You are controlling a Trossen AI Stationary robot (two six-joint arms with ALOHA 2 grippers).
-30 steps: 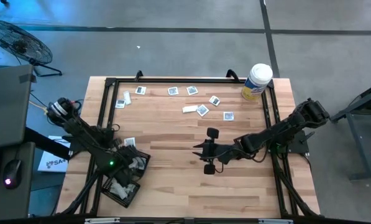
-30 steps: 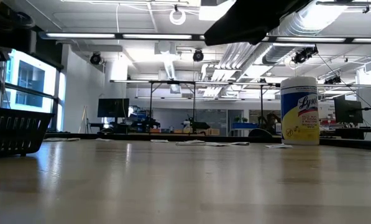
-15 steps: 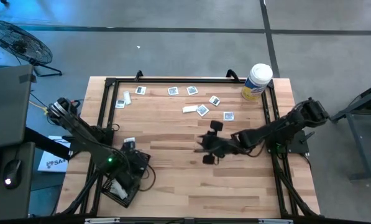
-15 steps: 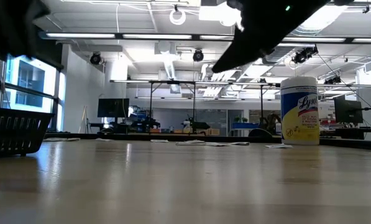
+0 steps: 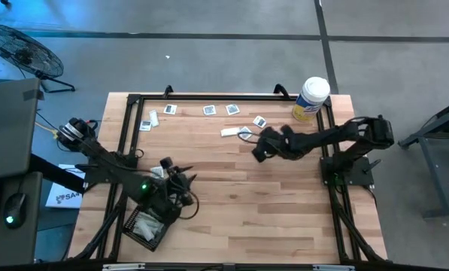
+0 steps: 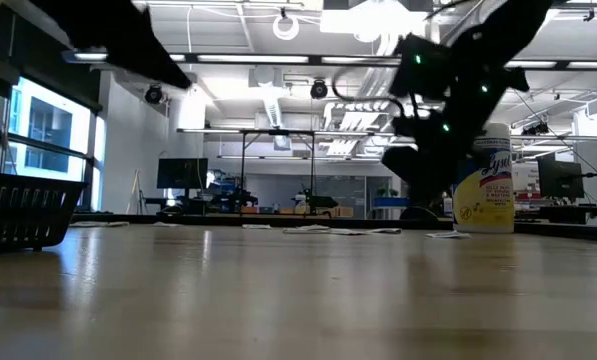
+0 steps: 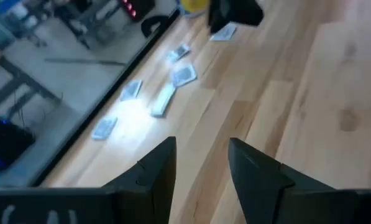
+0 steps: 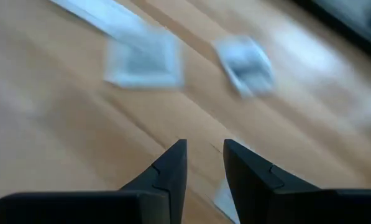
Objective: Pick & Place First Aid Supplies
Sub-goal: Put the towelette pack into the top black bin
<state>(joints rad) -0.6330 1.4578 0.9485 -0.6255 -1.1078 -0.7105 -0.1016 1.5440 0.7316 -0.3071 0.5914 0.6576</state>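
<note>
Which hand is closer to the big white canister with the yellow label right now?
The right hand. It hovers over the packets near the table's far edge, just left of the canister in the high view. The left hand is far off, above the black mesh tray at the near-left corner.

Seven loose packets on the table, one canister, one mesh tray

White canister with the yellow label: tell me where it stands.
In the high view, the white canister with the yellow label stands upright at the wooden table's far right corner, just beyond the right pincer.
</note>
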